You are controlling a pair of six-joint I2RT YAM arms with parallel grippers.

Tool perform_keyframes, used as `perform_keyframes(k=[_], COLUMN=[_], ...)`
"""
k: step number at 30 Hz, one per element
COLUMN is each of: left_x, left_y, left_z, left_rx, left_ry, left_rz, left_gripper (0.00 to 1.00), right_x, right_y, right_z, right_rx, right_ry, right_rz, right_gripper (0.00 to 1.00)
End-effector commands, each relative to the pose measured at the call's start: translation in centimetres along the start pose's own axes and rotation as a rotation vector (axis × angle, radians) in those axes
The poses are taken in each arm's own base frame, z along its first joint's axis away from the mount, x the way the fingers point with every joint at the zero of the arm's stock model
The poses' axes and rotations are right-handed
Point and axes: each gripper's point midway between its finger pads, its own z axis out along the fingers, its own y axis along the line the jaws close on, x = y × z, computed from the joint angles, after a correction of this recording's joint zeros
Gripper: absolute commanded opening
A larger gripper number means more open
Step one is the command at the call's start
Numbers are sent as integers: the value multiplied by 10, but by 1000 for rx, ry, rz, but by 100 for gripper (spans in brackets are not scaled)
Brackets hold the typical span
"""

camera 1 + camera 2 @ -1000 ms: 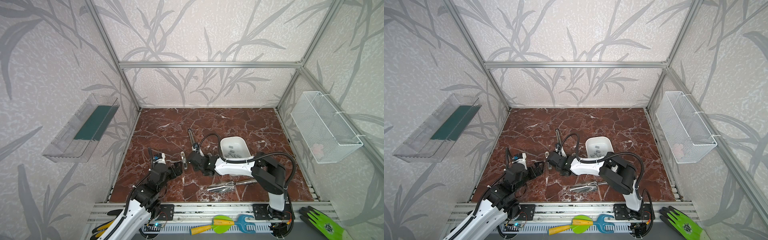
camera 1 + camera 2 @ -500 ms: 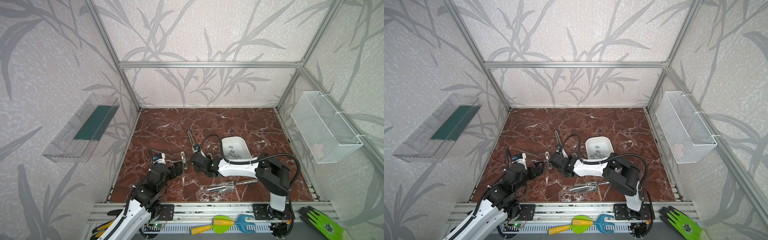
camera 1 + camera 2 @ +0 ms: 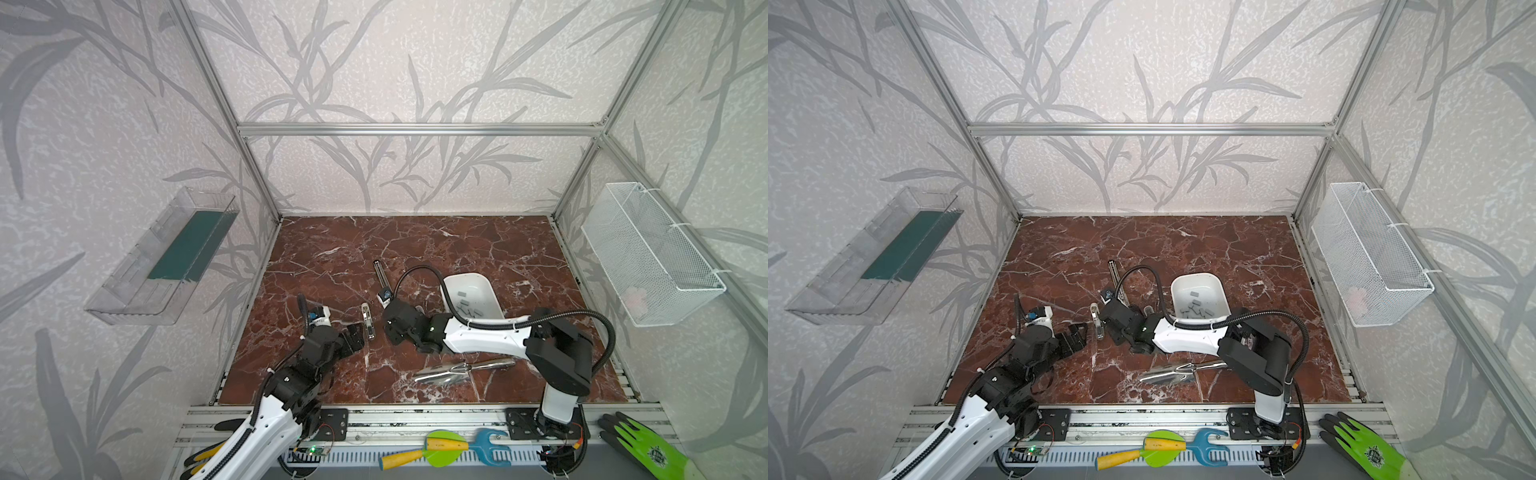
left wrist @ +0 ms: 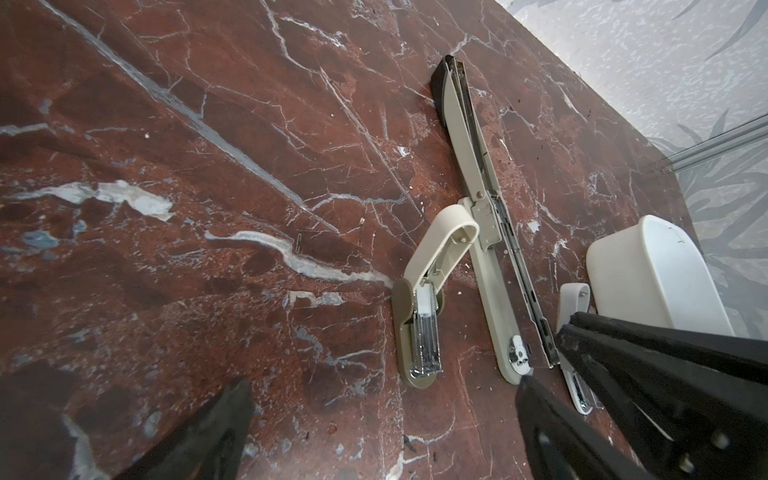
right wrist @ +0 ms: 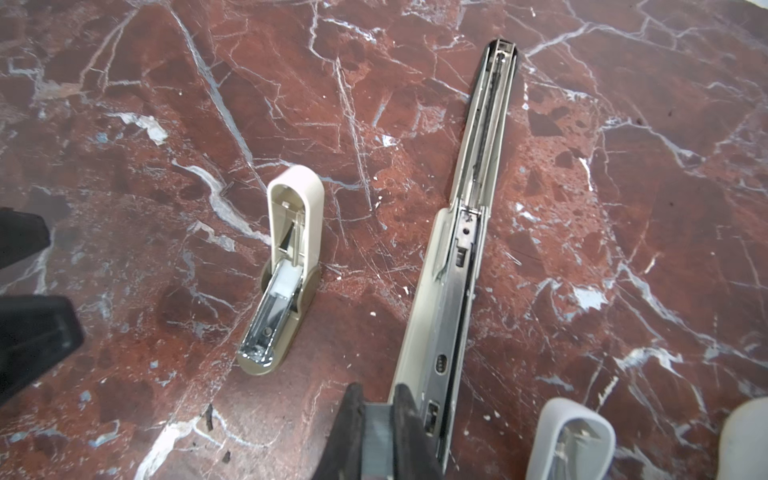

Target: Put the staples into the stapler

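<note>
Right gripper: my right gripper (image 5: pixel 377 409) is pinched tight on a short grey strip of staples (image 5: pixel 376 440)
Strip and stapler: I hold the strip low over the table, just beside the near end of the long stapler (image 5: pixel 449 291); whether they touch I cannot tell
Long stapler: folded out flat, metal channel facing up
Small stapler: a small stapler (image 5: pixel 278 291) stands open on its base, lid tipped back, apart from the long one; my strip sits between the two
Left gripper: my left gripper (image 3: pixel 356 336) has its fingers spread wide with nothing between them, near the small stapler
Spare staples: spare staples (image 3: pixel 467 306) lie loose in a white tub (image 3: pixel 446 286), right of the long stapler in both top views
Surface: red-brown marble table (image 3: pixel 457 245) with white veins; a metal trowel (image 3: pixel 457 370) lies near the front edge
Room: leaf-patterned walls (image 3: pixel 415 62) on an aluminium frame (image 3: pixel 415 129); wire basket (image 3: pixel 648 253) on the right wall, clear tray (image 3: pixel 166 257) on the left
</note>
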Motion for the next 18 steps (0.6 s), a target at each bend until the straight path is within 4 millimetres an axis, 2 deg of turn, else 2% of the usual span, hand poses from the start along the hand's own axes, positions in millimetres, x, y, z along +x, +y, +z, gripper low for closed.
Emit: perform_keyframes(k=[1,18], left_x=[-10,-12], left_y=[4,6], left_z=[0,1], left_rx=[-35,-56], left_ry=[-46,-51], left_rz=[-7,-2], left_gripper=[99,99], right_x=[-5,7], right_y=[-8,-14], right_z=[-1,12], right_rx=[-19,-1], right_ry=[-13,19], right_rz=[7,25], right_gripper=[6,6])
